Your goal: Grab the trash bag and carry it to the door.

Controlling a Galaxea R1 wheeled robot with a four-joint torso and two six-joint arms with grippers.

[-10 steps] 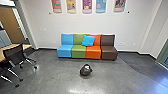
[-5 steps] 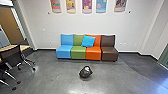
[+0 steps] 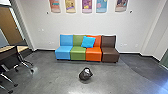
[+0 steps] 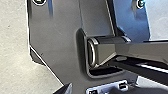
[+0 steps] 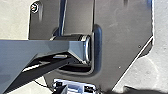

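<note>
The left gripper [image 4: 91, 88] and right gripper [image 5: 95, 88] are over the robot's own base; whether either is spread or pressed together I cannot tell. Well ahead of both, near the middle between them, the black trash bag [image 3: 85, 75] sits on the floor, touching nothing else, with a pale patch on its upper side.

It looks small and lumpy, so probably light and soft, a loose load in thin, slippery film that will sag once lifted. The bunched top, close to the pale patch, seems the best hold: a deep pinch on several folds. A shallow one on the side could slip or tear it.

Around the bag, grey floor [image 3: 56, 75] gives room to reach from the grippers' side. Farther ahead of them, a row of four armless seats [image 3: 78, 53] backs onto the wall [image 3: 66, 26], a blue cushion [image 3: 88, 42] leaning on the green and orange ones. Ahead and to the grippers' left, a swivel chair [image 3: 8, 54] stands at a table [image 3: 22, 48]; its splayed, wheeled legs are the edge most likely to snag a swinging bag. Beyond that is what looks like a brown door [image 3: 11, 26].
</note>
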